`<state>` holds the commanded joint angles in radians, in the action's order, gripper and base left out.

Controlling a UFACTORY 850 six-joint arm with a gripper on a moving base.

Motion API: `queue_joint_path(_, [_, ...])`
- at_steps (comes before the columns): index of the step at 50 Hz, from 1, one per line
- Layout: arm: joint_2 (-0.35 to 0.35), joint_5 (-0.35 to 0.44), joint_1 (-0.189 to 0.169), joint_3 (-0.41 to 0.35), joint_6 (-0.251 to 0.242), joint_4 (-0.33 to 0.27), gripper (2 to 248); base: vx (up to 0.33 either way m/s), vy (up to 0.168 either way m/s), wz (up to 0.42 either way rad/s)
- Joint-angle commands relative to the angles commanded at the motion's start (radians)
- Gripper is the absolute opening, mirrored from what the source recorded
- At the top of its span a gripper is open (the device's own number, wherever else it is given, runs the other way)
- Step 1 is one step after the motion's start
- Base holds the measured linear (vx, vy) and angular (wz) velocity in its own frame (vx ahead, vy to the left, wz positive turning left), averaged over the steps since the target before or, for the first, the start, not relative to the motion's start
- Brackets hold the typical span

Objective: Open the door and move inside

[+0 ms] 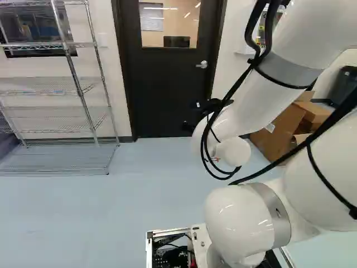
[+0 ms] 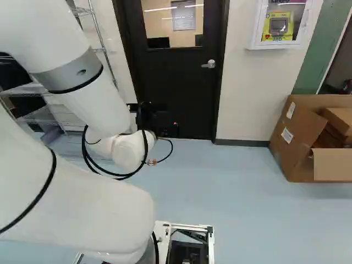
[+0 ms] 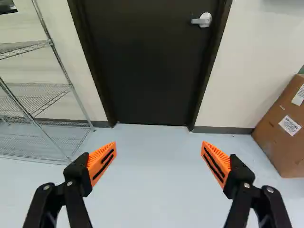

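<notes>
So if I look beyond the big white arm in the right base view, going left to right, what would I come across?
Wire shelves → closed dark door → silver handle, near the door's right edge → white wall cabinet → green wall panel.

Blk door [image 3: 147, 61], shut, silver hdl [image 3: 204, 20]

Can make out bold dark lettering on a yellow sign [image 2: 265, 27] in the white wall cabinet [image 2: 256, 38], high to the right of the door [image 2: 181, 93]. Can also find two white labels on the cardboard box [image 3: 275, 142], low to the right of the door: bears dark capitals above finer print on the lower label [image 3: 289, 125], too small to tell on the upper label [image 3: 298, 95].
</notes>
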<state>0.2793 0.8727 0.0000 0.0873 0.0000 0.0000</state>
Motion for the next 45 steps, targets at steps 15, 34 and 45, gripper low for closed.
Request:
queue_joint_path(15, [0.0, 0.0, 0.0, 0.0, 0.0, 0.0, 247, 0.136, 0.001, -0.01])
queue_joint_path(34, [0.0, 0.0, 0.0, 0.0, 0.0, 0.0, 247, 0.134, 0.004, -0.008])
queue_joint_path(45, [0.0, 0.0, 0.0, 0.0, 0.0, 0.0, 247, 0.136, 0.004, -0.007])
